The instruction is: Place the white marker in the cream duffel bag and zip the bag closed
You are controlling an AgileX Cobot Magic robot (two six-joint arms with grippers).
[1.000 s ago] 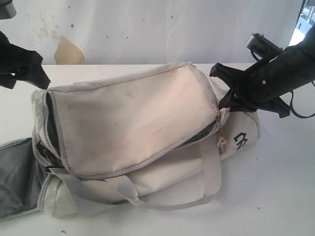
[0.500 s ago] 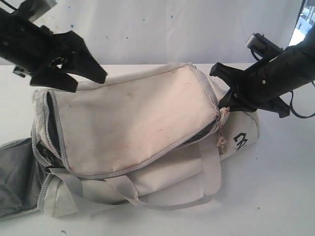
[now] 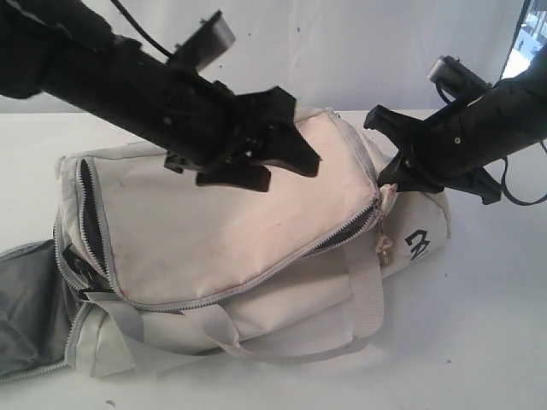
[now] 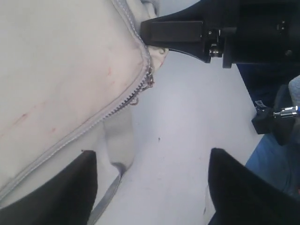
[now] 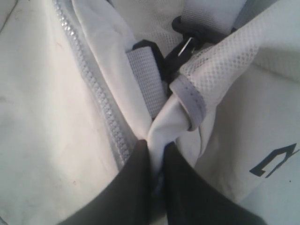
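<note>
White counter (image 3: pixel 479 342) in front, bearing large soft cream fabric duffel bag (image 3: pixel 231 213), grey zipper (image 3: pixel 342 235) partly gaping. Above bag top, left tool (image 3: pixel 291 173), spread wide, empty. Beyond, right tool (image 5: pixel 157 159) pinching bag's end fabric.

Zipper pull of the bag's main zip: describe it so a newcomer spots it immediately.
The cream duffel bag lies across the white table. Follow the grey zipper along its near top edge to the end that the right gripper pinches. There the zipper pull dangles, a small tab beside the black logo and above the grey strap.
</note>
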